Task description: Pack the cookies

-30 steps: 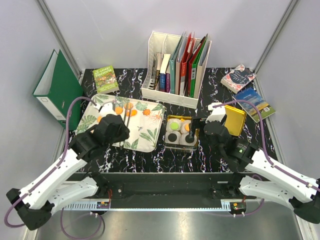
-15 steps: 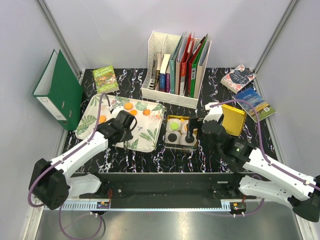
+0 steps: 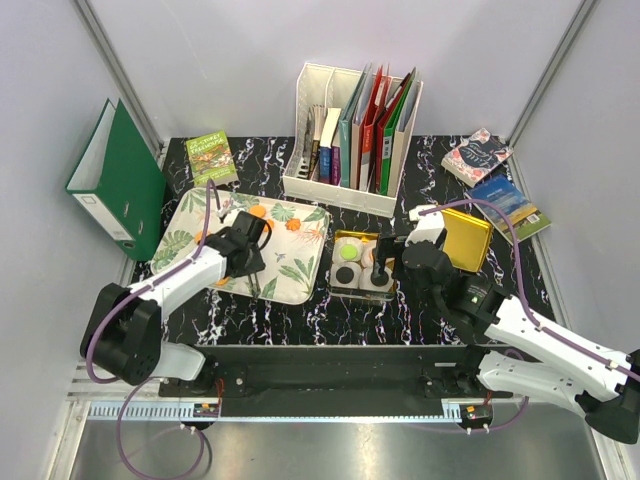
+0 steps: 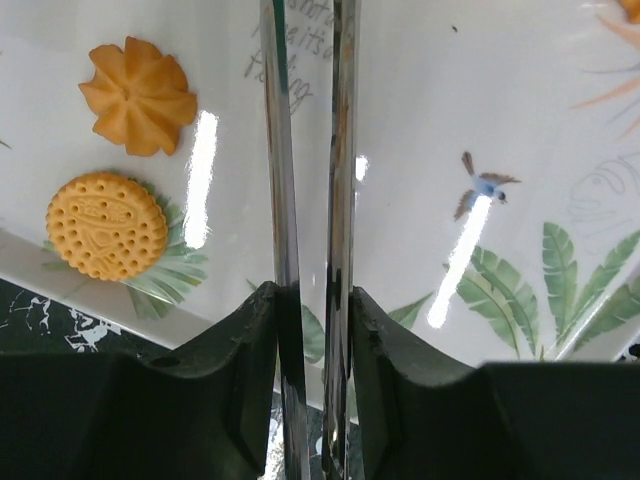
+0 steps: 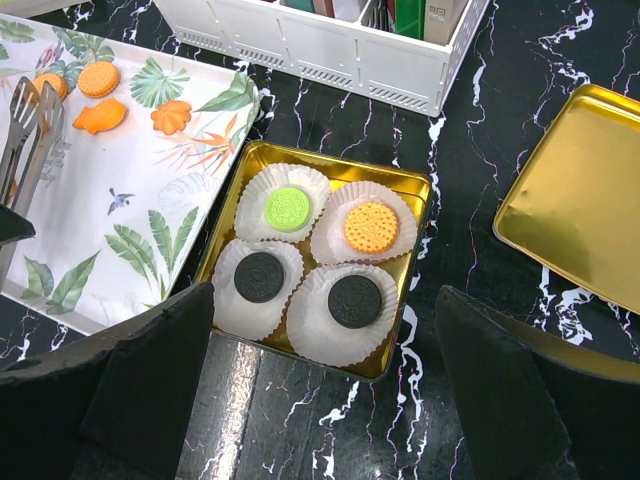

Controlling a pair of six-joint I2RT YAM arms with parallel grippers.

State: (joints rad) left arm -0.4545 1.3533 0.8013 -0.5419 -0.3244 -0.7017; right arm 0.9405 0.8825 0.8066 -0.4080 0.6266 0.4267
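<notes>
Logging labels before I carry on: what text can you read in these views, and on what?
Nothing reads clearly.
Tray: faint grey handwriting beside the tongs, illegible.
Green book: cover title too small.
Two books at right: blurred.
Green binder: spine label too small.
Round cookie: embossing unreadable.

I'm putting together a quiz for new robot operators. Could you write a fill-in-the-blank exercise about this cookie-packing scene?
1. The gold tin holds ___ cookies, each in a paper cup.
2. Both cookies in the tin's row nearest the right wrist camera are ___.
3. The left tool is shut on metal ___.
4. In the top view, the gold lid lies to the ___ of the tin.

Missing words: four; black; tongs; right.
</notes>
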